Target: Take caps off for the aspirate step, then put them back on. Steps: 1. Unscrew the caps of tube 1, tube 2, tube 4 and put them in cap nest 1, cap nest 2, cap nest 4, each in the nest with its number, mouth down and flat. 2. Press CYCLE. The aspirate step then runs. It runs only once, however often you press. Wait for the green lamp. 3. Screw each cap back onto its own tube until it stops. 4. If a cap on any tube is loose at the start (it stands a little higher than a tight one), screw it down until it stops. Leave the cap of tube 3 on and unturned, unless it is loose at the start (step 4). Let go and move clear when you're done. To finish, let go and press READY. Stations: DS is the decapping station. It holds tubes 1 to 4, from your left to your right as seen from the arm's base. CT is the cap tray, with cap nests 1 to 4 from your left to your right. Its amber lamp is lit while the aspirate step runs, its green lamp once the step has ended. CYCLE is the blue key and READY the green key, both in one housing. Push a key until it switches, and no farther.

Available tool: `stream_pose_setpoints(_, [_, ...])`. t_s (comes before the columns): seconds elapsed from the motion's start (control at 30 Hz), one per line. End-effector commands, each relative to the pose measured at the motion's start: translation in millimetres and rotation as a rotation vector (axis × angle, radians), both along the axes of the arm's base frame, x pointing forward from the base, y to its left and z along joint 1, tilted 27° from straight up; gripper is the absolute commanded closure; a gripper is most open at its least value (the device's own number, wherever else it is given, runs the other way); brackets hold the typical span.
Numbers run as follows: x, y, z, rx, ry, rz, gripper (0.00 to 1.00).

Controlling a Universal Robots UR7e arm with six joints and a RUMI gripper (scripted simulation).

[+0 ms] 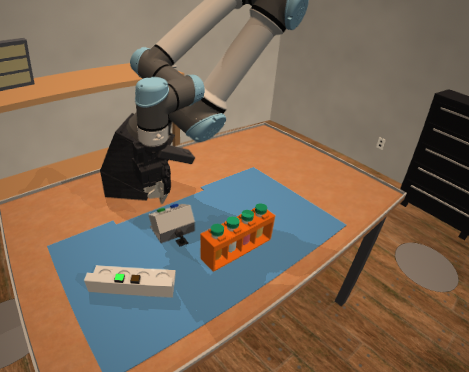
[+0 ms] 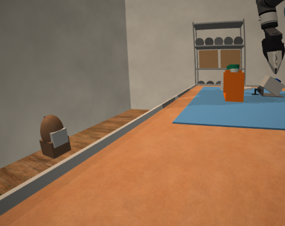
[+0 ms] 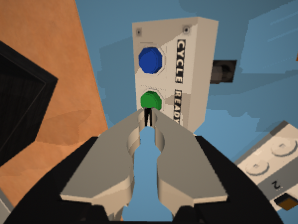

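Note:
The orange decapping station (image 1: 208,252) (image 2: 234,88) holds four tubes, each with a green cap (image 1: 217,229) (image 1: 232,222) (image 1: 247,215) (image 1: 261,208) on it. I cannot tell small height differences. The white cap tray (image 1: 131,289) (image 3: 264,180) has empty nests. Its green lamp (image 1: 119,277) is lit; its amber lamp (image 1: 135,279) (image 3: 286,201) is dark. The grey key housing (image 1: 172,225) (image 2: 271,86) (image 3: 167,36) bears the blue CYCLE key (image 1: 174,206) (image 3: 151,60) and green READY key (image 1: 161,210) (image 3: 151,100). My gripper (image 1: 162,199) (image 2: 275,72) (image 3: 149,109) is shut and empty, above the housing near READY, not touching it.
A black angular body (image 1: 122,167) (image 3: 22,100) stands on the table beside the gripper, behind the blue mat (image 1: 296,215). A small black bracket (image 1: 181,241) (image 3: 224,71) sticks out from the housing, on the side towards the decapping station. A raised rim (image 1: 331,160) edges the table.

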State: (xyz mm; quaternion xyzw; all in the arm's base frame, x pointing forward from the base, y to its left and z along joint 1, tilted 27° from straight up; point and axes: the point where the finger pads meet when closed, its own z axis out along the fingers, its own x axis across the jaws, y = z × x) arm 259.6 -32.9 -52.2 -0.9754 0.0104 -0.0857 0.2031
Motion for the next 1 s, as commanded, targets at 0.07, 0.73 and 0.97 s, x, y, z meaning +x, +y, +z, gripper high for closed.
stream_pose_setpoints(0.07, [10.3, 0.6, -13.8, 0.028, 0.129, 0.059, 1.0])
stream_pose_setpoints(0.73, [7.8, -6.4, -17.4, 0.028, 0.129, 0.059, 1.0])
stream_pose_setpoints(0.97, [6.1, -9.4, -19.1, 0.028, 0.129, 0.059, 1.0])
